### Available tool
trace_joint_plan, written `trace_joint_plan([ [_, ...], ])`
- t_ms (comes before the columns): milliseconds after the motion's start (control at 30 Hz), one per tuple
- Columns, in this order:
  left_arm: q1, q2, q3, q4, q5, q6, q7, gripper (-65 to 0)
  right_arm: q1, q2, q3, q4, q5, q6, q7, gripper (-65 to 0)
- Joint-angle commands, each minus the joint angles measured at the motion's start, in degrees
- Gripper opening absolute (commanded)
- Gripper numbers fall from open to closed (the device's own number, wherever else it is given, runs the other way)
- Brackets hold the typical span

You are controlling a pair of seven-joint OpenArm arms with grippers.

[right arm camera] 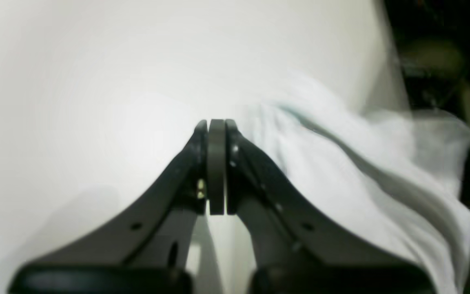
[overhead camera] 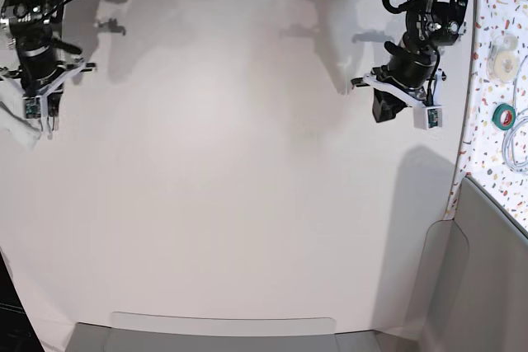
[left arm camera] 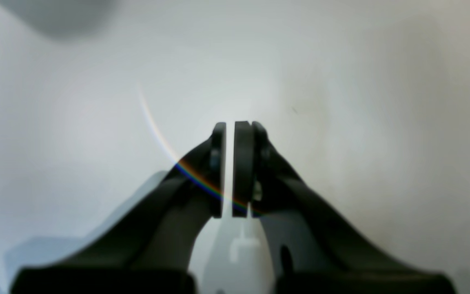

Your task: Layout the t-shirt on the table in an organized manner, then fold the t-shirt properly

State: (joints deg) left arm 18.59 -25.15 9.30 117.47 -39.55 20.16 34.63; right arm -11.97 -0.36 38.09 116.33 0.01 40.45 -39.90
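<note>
The white t-shirt (right arm camera: 361, 171) lay bunched at the tabletop's (overhead camera: 247, 187) edge, beside the right tool (right arm camera: 216, 130), whose jaws were pressed together on nothing. The left tool (left arm camera: 235, 130) hung over bare tabletop on the opposite side, jaws nearly together with a thin gap, holding nothing.

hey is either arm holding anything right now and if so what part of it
Nothing is held. The left pincer is nearly shut over bare table, and the right pincer is shut with nothing between its pads; the t-shirt lies bunched beside it.
</note>
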Motion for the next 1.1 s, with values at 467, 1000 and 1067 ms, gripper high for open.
trace_joint_plan([
  [467, 14.33, 9.28, -6.09, 0.55, 40.91, 0.1, -37.84, -65.0, -12.43, -7.42, -12.72, 1.25, -14.82, -20.09, 40.47, -65.0],
  [1000, 32.09, 20.88, -25.34, -4.9, 43.81, 0.1, -55.95, -65.0, -36.6, -8.64, -14.48, -0.69, -14.21, -20.18, 64.21, -65.0],
  [1067, 32.0, 20.88, -27.54, -7.18, 43.73, 0.1, -56.04, -65.0, -38.98, -8.64, -14.57, -2.53, -10.87, -20.09, 64.21, -65.0],
])
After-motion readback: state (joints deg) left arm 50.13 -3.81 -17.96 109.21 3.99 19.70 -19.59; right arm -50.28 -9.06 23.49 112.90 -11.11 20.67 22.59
